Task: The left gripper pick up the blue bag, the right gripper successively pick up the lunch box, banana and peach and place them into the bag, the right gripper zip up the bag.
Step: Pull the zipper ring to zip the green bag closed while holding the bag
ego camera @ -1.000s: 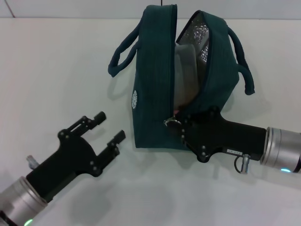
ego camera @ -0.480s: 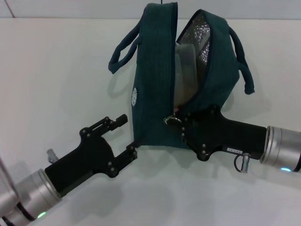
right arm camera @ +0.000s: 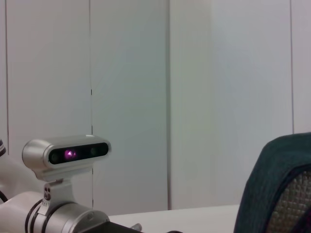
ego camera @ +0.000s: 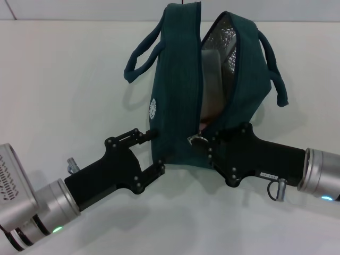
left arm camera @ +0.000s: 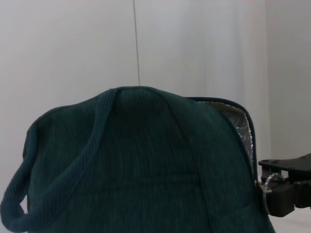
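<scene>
Head view shows the blue bag (ego camera: 186,101) standing on the desk (ego camera: 64,79), its zip running near to far, the right end effector (ego camera: 204,144) pinching the zip pull (ego camera: 197,140) at the near end, the left end effector (ego camera: 154,151) wide open against the bag's near-left corner.

I'm seeing both grippers crowding the bag (ego camera: 175,106)'s near end, leaving open table (ego camera: 64,79) beside its left flank.

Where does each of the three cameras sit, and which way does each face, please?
Head view: high on the robot, facing down at the blue bag; shows left gripper and right gripper at its base.
Left wrist view: on the left arm, facing the bag's side; own fingers unseen.
Right wrist view: on the right arm, facing a wall, showing the left arm's camera.
All three share the bag.
</scene>
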{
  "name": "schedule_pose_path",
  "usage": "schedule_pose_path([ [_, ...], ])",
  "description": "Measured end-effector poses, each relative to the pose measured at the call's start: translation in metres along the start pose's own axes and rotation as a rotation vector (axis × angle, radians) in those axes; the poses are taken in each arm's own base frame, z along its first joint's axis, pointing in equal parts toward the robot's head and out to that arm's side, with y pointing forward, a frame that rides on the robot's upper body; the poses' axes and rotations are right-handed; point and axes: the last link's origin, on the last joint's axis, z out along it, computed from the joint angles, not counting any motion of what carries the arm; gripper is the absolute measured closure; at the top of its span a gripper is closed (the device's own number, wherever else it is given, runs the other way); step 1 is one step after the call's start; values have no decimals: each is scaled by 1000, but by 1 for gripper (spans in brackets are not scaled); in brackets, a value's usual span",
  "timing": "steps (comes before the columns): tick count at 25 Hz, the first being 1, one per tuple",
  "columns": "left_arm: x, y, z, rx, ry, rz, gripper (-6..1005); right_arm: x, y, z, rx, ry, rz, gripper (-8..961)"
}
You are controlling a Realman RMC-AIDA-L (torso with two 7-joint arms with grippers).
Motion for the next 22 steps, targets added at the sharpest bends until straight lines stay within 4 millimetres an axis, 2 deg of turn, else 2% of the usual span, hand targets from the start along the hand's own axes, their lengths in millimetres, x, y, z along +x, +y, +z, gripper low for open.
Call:
schedule_pose_path([
  [7, 1, -2, 0, 6, 2, 30, 604, 2, 3, -6, 19, -13, 28, 938],
  [13, 1, -2, 0, 2, 1, 41, 790, 7, 6, -13, 27, -9, 51, 938],
  [19, 1, -2, 1, -8, 0, 51, 931, 10, 6, -18, 35, 4, 79, 938],
  [22, 1, -1, 2, -22, -4, 53, 942, 11, 7, -18, 33, 3, 104, 938],
])
